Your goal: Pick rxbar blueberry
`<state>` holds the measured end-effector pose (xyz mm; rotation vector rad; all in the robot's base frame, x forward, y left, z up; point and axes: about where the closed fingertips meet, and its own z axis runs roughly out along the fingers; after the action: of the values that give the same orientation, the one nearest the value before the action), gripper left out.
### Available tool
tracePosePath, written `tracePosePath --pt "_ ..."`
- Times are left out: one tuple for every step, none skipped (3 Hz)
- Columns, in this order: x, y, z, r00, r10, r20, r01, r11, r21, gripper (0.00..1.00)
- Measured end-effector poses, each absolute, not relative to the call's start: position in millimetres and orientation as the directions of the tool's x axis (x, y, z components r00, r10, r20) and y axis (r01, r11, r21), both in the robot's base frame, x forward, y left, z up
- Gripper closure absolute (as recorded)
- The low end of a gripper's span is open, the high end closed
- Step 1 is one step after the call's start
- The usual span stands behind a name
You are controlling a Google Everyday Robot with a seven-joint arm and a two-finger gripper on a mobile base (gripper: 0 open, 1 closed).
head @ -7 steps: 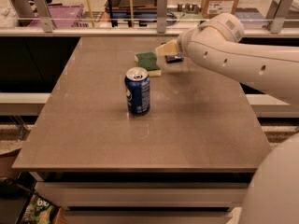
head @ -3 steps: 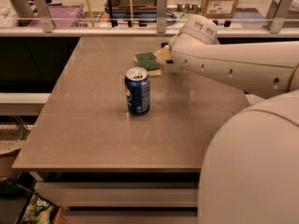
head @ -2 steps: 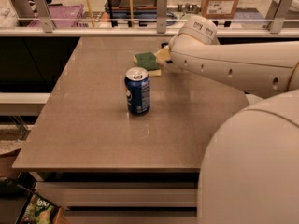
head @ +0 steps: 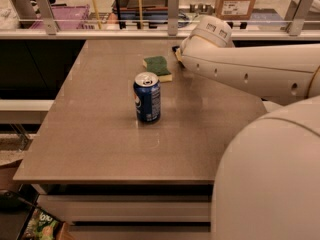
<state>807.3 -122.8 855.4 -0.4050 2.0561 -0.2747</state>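
Rxbar blueberry (head: 175,48): only a dark sliver shows, far side of the desk (head: 95,139), just right of the sponge (head: 157,66), mostly hidden by the arm. Camera view: pincer (head: 178,55) sits right at it, having swung in closer, then barely shifted; wide or narrow, cannot tell. Can (head: 147,96) and sponge unmoved. Likely settling to grasp; nothing lifted yet.

The gripper (head: 177,52) sat near the table's (head: 100,134) far edge, mostly hidden behind the arm (head: 250,71) — which also covered the table's right edge and near right corner.
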Motion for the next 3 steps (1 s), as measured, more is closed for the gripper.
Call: tracePosePath --pt "807.1 -122.2 856.4 -0.459 -0.395 -0.796 -0.172 0.918 -0.356 0.65" --pt "806.9 -121.6 857.4 -0.458 -0.395 -0.796 -0.173 0.918 -0.356 0.88" --pt "806.7 -121.1 858.3 -0.456 -0.396 -0.797 -0.173 0.918 -0.356 1.00"
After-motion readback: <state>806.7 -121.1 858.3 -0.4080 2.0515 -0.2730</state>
